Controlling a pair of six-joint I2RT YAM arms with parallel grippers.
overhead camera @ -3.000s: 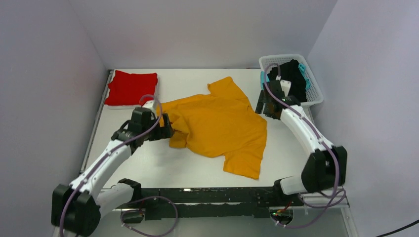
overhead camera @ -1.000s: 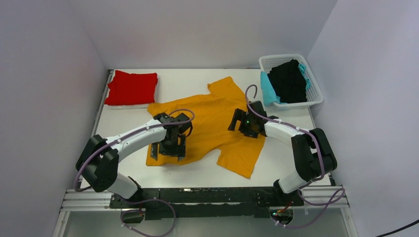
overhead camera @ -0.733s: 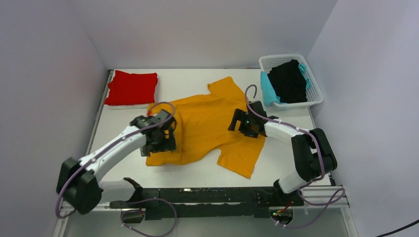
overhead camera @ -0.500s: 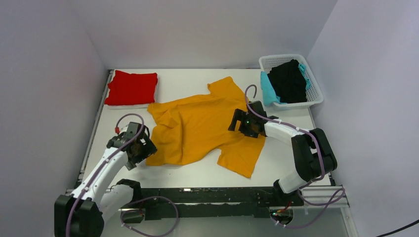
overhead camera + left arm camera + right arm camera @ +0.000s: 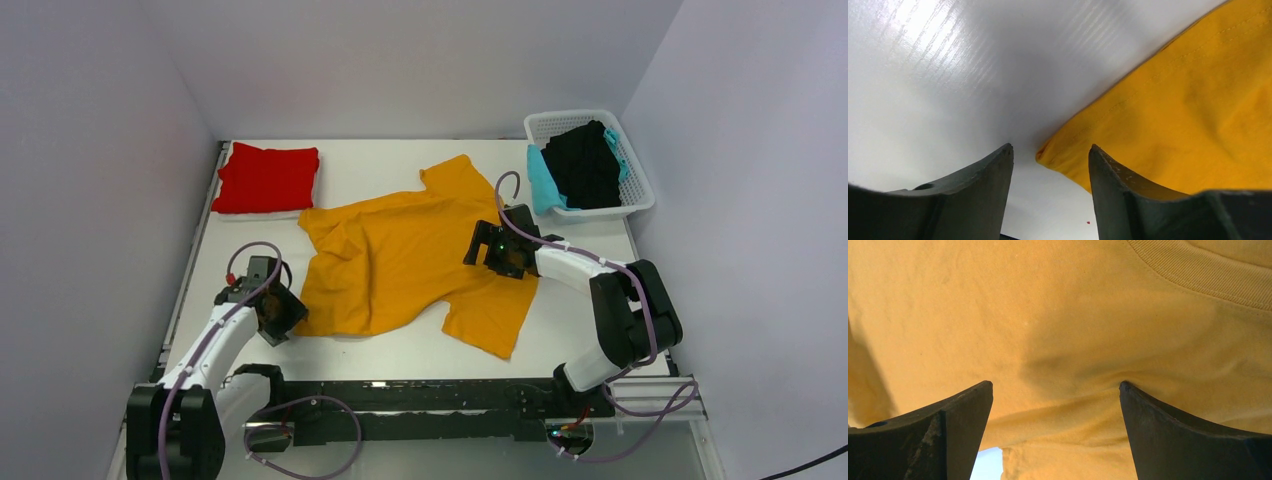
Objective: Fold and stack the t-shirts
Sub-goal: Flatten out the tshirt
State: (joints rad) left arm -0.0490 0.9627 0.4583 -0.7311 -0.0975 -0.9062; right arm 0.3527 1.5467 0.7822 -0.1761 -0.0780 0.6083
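Observation:
An orange t-shirt [image 5: 415, 255] lies spread and wrinkled on the white table [image 5: 350, 345]. My left gripper [image 5: 281, 312] is open at the shirt's near left corner; in the left wrist view that corner [image 5: 1053, 152] sits between my open fingers [image 5: 1050, 152]. My right gripper [image 5: 492, 250] is open, pressed down on the shirt's right side near the collar; the right wrist view shows orange cloth [image 5: 1058, 340] between its spread fingers [image 5: 1055, 387]. A folded red t-shirt [image 5: 265, 177] lies at the far left corner.
A white basket [image 5: 640, 195] at the far right holds a black garment [image 5: 585, 165] and a teal one [image 5: 540, 185]. Grey walls stand on three sides. A black rail [image 5: 420, 395] runs along the near edge.
My left arm dragged the shirt's left side toward the near edge, let go, and drew back to the near left corner of the shirt. My right gripper came down onto the shirt.

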